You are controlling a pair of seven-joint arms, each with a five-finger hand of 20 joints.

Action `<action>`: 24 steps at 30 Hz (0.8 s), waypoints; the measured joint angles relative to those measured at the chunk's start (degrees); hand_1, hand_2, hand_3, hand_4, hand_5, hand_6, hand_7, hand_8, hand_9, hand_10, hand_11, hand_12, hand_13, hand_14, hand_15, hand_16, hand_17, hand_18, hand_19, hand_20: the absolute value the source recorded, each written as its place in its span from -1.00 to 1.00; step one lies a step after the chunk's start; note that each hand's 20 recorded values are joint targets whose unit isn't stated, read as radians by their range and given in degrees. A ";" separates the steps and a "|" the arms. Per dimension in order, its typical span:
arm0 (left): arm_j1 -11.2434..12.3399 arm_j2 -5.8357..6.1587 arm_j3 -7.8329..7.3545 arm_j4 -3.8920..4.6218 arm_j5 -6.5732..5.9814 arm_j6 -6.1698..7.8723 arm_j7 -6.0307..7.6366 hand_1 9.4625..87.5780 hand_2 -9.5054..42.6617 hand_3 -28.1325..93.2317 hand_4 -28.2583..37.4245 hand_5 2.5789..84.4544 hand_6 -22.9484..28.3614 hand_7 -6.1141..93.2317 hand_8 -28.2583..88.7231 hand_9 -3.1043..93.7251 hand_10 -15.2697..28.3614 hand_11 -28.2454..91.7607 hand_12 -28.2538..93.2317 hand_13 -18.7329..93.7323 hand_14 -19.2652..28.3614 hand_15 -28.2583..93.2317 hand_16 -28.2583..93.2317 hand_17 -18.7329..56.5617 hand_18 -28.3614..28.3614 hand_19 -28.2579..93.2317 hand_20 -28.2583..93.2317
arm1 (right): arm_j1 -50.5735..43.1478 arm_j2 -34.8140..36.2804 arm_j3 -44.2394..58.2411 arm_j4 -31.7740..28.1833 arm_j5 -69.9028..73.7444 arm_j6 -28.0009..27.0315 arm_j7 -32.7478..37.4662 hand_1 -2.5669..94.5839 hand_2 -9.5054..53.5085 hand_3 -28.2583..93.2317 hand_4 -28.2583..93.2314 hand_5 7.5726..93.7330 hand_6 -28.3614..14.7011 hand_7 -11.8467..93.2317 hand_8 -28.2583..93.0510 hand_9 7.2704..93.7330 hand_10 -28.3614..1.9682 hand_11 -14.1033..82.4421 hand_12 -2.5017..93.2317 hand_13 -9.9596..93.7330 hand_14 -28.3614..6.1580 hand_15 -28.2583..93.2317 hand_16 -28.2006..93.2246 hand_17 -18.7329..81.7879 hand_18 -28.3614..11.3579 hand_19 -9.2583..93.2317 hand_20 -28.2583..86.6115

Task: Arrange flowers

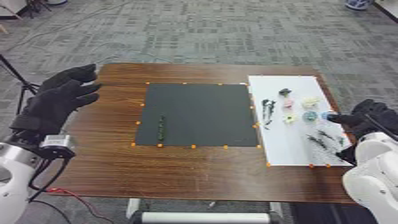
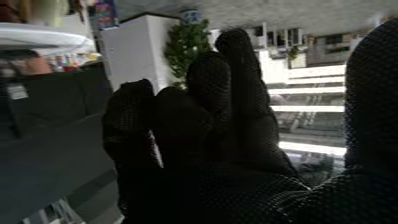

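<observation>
Holding the left hand (image 1: 58,100) out at the left edge of the worktop (image 1: 195,172), with its fingers extended and loosely parted. Poising the right hand (image 1: 371,114) by the right edge of the white board (image 1: 284,152), with fingers reaching inward just beside a blue flower (image 1: 326,115); in the right wrist view, holding those fingers (image 2: 209,80) curled, with the thumb spread wide from them. Having a slender green stem (image 1: 162,129) lying on the black mat (image 1: 200,107), near its left side, pointing away toward the mat's far edge. Having the flowers laid out apart on the white board: a pink flower (image 1: 288,103), a cream flower (image 1: 310,102), a second blue flower (image 1: 310,116) and a pale yellow flower (image 1: 290,119). Having a long dark sprig (image 1: 267,113) lying along the board's left side, and fine dark sprays (image 1: 320,141) nearer the robot. Having orange markers (image 1: 194,146) lining the mat's edges.
</observation>
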 measured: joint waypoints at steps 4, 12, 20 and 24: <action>0.80 0.00 -0.59 -0.15 -0.02 -0.08 -0.12 -0.52 -0.95 0.58 -0.94 -0.44 -0.01 -0.38 -0.72 -0.53 0.20 -0.09 -0.34 -0.43 0.41 0.18 -0.70 -0.70 0.72 0.14 -0.44 | -2.93 -1.69 -0.40 2.43 0.10 -0.94 0.68 -0.19 -1.00 0.30 -1.00 0.10 0.12 -0.08 -0.73 0.19 -0.17 0.54 0.15 0.37 -0.13 0.87 0.18 -0.03 -0.77 0.82 0.37; 1.51 -0.07 -1.25 -0.20 -0.05 -0.04 -0.11 -0.52 -0.94 0.58 -0.94 -0.44 0.00 -0.37 -0.72 -0.53 0.20 -0.08 -0.34 -0.43 0.41 0.18 -0.70 -0.70 0.72 0.14 -0.44 | -4.88 -3.80 -2.09 5.50 -1.01 -0.67 2.09 -0.29 -1.00 0.69 -1.00 0.27 0.24 0.01 -0.75 0.37 -0.02 0.56 0.14 0.46 -0.02 0.88 0.16 0.03 -0.72 0.85 0.35; 1.52 -0.06 -1.25 -0.20 -0.09 -0.03 -0.10 -0.52 -0.94 0.58 -0.94 -0.44 -0.01 -0.38 -0.72 -0.53 0.20 -0.08 -0.34 -0.43 0.41 0.18 -0.70 -0.70 0.72 0.14 -0.44 | -4.79 -2.92 -4.54 6.37 -1.88 3.30 1.61 0.02 -1.00 0.79 -0.99 0.49 0.31 0.14 -0.27 0.63 0.25 0.61 0.23 0.64 0.10 0.92 0.19 0.13 -0.69 0.93 0.31; 1.51 -0.02 -1.38 -0.20 -0.12 0.00 -0.11 -0.52 -0.94 0.58 -0.94 -0.44 -0.01 -0.38 -0.72 -0.53 0.20 -0.08 -0.34 -0.43 0.41 0.18 -0.70 -0.70 0.72 0.14 -0.44 | -4.36 -2.76 -6.30 6.35 -1.43 5.14 -3.17 -0.03 -1.00 0.83 -0.90 0.46 0.25 0.20 -0.19 0.63 0.26 0.73 0.30 0.65 0.08 0.98 0.18 0.12 -0.69 0.92 0.33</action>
